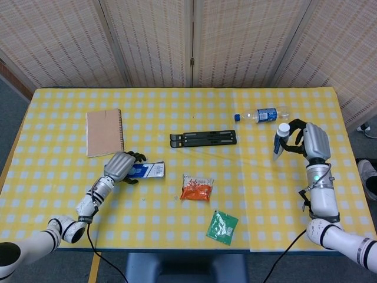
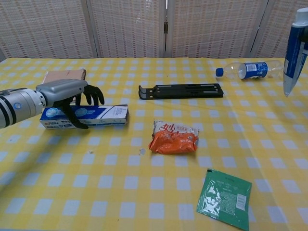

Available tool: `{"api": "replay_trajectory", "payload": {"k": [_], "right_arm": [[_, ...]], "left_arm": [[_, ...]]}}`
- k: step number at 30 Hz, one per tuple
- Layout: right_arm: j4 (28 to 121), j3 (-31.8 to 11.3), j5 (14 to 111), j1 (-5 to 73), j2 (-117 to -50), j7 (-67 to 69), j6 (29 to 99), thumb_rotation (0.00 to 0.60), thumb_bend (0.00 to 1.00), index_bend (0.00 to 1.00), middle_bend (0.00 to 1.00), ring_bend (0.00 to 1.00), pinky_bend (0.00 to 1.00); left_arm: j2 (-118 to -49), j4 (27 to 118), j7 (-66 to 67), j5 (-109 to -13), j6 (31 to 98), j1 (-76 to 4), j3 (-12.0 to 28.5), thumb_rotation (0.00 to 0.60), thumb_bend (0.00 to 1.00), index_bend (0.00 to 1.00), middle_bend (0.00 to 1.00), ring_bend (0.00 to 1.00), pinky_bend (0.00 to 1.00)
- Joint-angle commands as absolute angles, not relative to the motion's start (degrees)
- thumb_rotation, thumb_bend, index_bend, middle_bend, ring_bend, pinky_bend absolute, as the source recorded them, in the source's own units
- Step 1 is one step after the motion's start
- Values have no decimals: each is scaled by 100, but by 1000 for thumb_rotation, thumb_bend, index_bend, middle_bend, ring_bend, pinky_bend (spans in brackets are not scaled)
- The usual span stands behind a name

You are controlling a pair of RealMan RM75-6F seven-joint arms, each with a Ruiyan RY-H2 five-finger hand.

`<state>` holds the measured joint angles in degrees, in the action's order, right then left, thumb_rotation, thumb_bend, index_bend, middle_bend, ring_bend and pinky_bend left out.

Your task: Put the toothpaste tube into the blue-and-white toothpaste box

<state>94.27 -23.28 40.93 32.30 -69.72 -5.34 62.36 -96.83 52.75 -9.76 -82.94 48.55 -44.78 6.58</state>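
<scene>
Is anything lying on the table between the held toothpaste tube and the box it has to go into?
Yes: the black folded stand and orange snack packet lie between the toothpaste tube and blue-and-white box.

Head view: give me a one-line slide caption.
Left hand closes around the blue-and-white toothpaste box on the yellow checked table; right hand holds the toothpaste tube upright.

path toothpaste tube (image 1: 281,141)–toothpaste box (image 1: 144,170) | blockers – black stand (image 1: 203,139), orange packet (image 1: 196,187)
</scene>
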Motion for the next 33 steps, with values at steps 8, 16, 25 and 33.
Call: {"api": "replay_trajectory", "payload": {"k": [8, 16, 25, 33], "right_arm": [[9505, -2313, 4159, 3202, -6909, -490, 6261, 600, 400, 778, 619, 663, 792], [9728, -2372, 4295, 3137, -6804, -242, 6241, 600, 400, 778, 619, 662, 792], [10334, -2588, 4253, 3091, -6427, 173, 6001, 600, 400, 778, 619, 663, 792], [11065, -3009, 4310, 3103, -6292, 597, 6323, 600, 400, 778, 619, 663, 792]], "left_arm": [[-9852, 4985, -1215, -8294, 5080, -4455, 632, 600, 147, 483, 543, 493, 660], [-9589, 5442, -1639, -8272, 5428, -4253, 653, 600, 146, 483, 544, 493, 661], [-8877, 6686, -3047, -8258, 5859, -3987, 848, 600, 148, 476, 544, 493, 661], [-8539, 7505, -3711, -8396, 6300, -3828, 950, 600, 149, 467, 544, 487, 661]]}}
